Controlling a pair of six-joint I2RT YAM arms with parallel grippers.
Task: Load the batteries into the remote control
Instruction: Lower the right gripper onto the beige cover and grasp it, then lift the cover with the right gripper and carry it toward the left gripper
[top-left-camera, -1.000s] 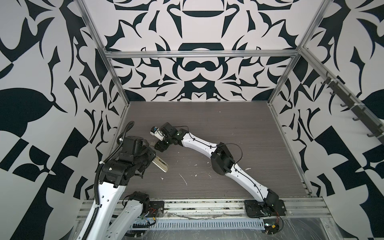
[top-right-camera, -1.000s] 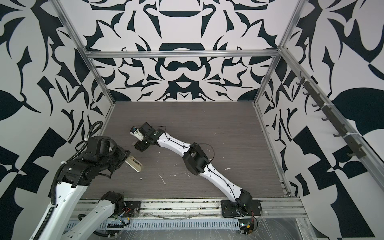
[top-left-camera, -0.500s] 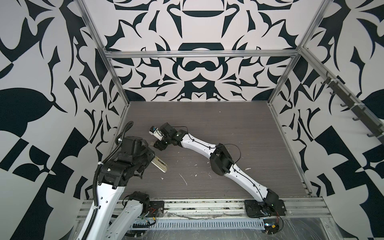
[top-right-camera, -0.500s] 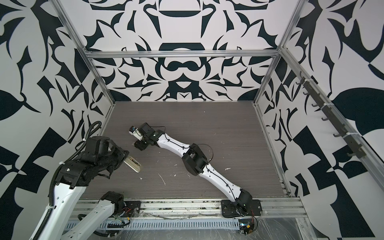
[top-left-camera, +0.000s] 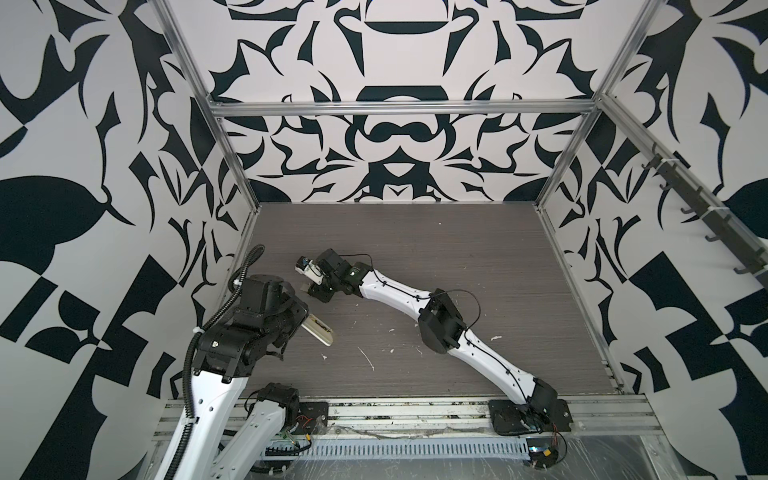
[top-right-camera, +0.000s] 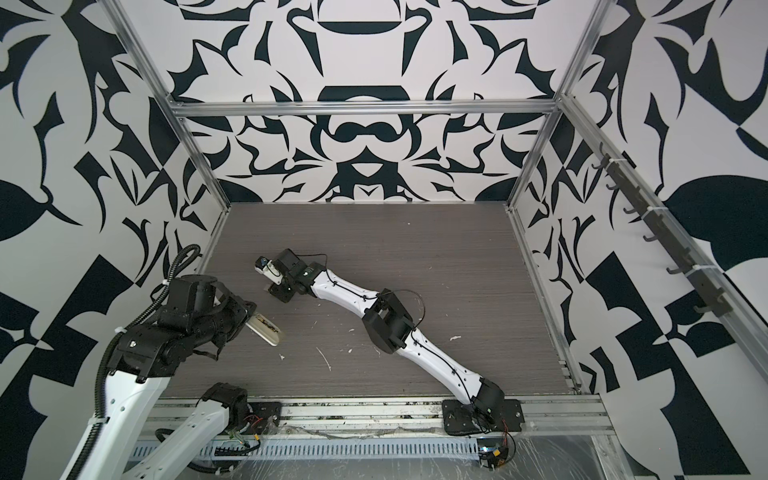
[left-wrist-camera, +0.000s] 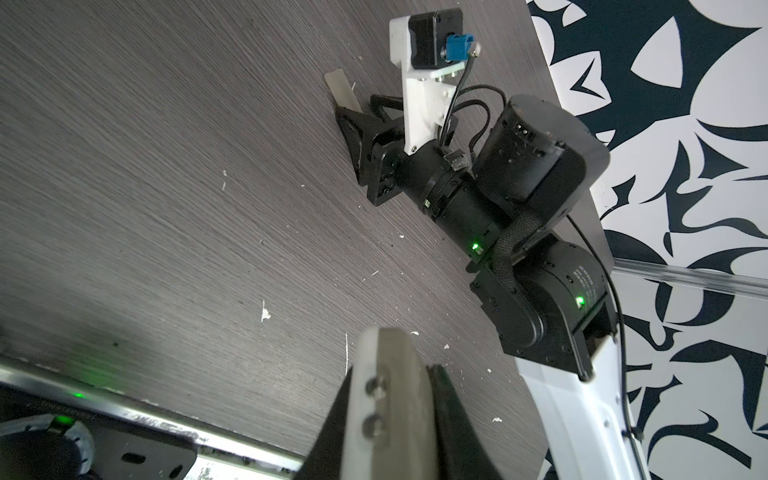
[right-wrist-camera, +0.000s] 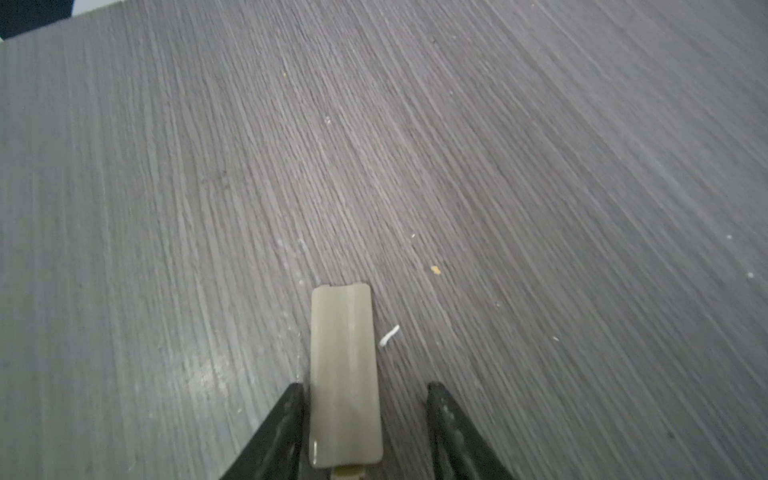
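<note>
My right gripper (right-wrist-camera: 365, 388) sits low over the counter (top-left-camera: 457, 257) with its fingers (right-wrist-camera: 286, 415) spread to either side of a small pale cover (right-wrist-camera: 345, 374). One finger is just beside the cover's edge and the other stands clear of it. Only the right wrist view shows that gap. In both top views the gripper's body hides most of the cover (top-left-camera: 304, 286), leaving a sliver. The left wrist view catches the cover's far end (left-wrist-camera: 340, 89) poking out past the fingertips. My left gripper (left-wrist-camera: 395, 436) is pinched on the remote control (left-wrist-camera: 386, 353), whose held end is cut off at the frame edge there. In a top view the remote control (top-right-camera: 266, 330) juts out over the counter, its rear half buried under the wrist. What look like the batteries (top-right-camera: 266, 321) show as a dark strip with gold flecks on its upturned face, too small to make out clearly.
</note>
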